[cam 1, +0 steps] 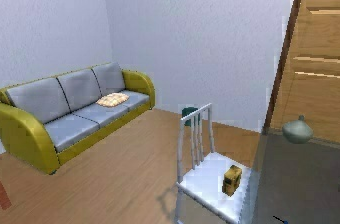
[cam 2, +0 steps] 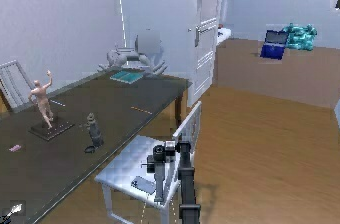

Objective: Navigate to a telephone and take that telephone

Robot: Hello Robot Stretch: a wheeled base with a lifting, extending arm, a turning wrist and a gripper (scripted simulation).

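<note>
The gripper (cam 2: 159,166) hangs at the end of the arm (cam 2: 188,195), right over the seat of the white chair (cam 2: 118,176). I can't tell how its fingers stand or whether it holds anything, because a small dark blob (cam 2: 141,184) lies on the seat right at its tip. In the arm side view the phone (cam 1: 232,180), flat and grey, lies on that chair's seat, by the gripper. The chair stands just beside the table, with its back rising close by the gripper. On the table are a pale statue (cam 2: 44,100) with an arm raised, a small dark figurine (cam 2: 92,131) nearer the chair, and a grey-green vase (cam 1: 298,129). Farther off a sofa (cam 1: 73,110) with a pillow (cam 1: 111,99) stands against the wall. A white door (cam 2: 206,40) and a laptop (cam 2: 274,45) are well apart from the gripper.
</note>
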